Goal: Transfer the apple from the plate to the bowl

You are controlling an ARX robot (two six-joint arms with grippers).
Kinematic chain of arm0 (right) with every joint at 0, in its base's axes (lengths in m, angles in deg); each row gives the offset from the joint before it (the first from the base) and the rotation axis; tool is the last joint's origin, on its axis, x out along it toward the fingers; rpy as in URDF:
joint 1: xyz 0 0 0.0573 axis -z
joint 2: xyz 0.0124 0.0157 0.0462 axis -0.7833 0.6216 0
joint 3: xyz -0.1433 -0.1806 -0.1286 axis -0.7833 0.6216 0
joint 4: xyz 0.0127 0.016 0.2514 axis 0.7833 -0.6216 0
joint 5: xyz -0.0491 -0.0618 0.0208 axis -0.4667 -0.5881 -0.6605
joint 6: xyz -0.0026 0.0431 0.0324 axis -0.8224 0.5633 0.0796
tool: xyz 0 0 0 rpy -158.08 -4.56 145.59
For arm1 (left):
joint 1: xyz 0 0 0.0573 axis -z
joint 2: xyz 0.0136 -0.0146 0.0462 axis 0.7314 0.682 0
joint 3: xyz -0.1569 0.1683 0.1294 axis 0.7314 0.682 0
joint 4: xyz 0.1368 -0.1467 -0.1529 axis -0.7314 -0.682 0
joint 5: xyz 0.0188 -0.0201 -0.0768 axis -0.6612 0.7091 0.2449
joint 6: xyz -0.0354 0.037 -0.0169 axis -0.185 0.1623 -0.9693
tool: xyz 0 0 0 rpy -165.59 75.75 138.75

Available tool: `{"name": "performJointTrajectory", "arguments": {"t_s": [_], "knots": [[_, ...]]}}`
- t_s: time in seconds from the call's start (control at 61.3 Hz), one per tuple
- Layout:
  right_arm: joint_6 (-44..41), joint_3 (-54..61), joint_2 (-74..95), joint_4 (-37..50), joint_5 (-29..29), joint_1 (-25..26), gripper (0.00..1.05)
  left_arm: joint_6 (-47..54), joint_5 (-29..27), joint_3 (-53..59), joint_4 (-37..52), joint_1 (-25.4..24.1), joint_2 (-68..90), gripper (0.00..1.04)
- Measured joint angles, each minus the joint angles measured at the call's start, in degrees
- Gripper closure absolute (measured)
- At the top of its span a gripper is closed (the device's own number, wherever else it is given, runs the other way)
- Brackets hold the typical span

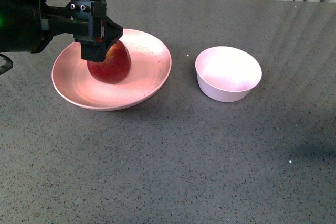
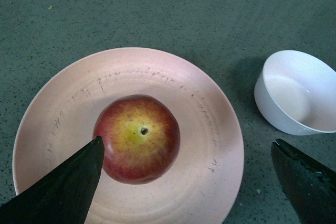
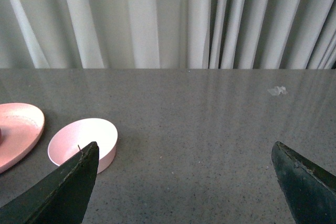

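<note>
- The round, glossy dark-red apple [image 1: 109, 66] is sitting upright in the middle of the wide, shallow pale-pink plate [image 1: 149, 72]. Its stem is pointing up, ringed by a yellow-orange patch that is showing plainly in the left wrist view [image 2: 137, 139].
- The black left gripper [image 1: 101, 51] is hanging directly over the apple, and in the front view it is hiding the top of the fruit.
- Its fingers [image 2: 68, 187] are standing wide apart and are not closed on the apple. One fingertip is lying right at the apple's edge, though I cannot tell whether it is touching. The other is reaching out past the plate's rim [image 2: 231, 145], over the table.
- The small, deep pale pink-white bowl [image 1: 228, 74] is standing empty on the dark grey speckled tabletop [image 1: 168, 171], to the right of the plate and clearly apart from it.
- The right gripper [image 3: 185, 145] is showing only in its own wrist view. Its dark fingers [image 3: 63, 192] are spread wide and gripping nothing.
- It is looking across the tabletop toward a pale pleated curtain [image 3: 168, 19], with the bowl [image 3: 83, 142] and an edge of the plate [image 3: 21, 129] off to one side.
</note>
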Motion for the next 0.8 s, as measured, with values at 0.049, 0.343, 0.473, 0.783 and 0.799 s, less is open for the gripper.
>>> {"name": "performJointTrajectory", "arguments": {"t_s": [0.049,0.343,0.473,0.783,0.799], "knots": [[0.0,0.0,0.0,0.0,0.0,0.0,0.09,0.3,-1.1,-0.7,0.6,0.0,1.2,0.09],[0.0,0.0,0.0,0.0,0.0,0.0,0.09,1.6,-3.5,-3.8,1.7,0.0,7.2,0.09],[0.0,0.0,0.0,0.0,0.0,0.0,0.09,1.8,-4.4,-5.4,1.7,0.0,9.3,0.09],[0.0,0.0,0.0,0.0,0.0,0.0,0.09,2.3,-5.7,-8.2,1.7,0.0,12.5,0.09],[0.0,0.0,0.0,0.0,0.0,0.0,0.09,2.4,-5.8,-8.2,1.7,0.0,12.6,0.09]]}}
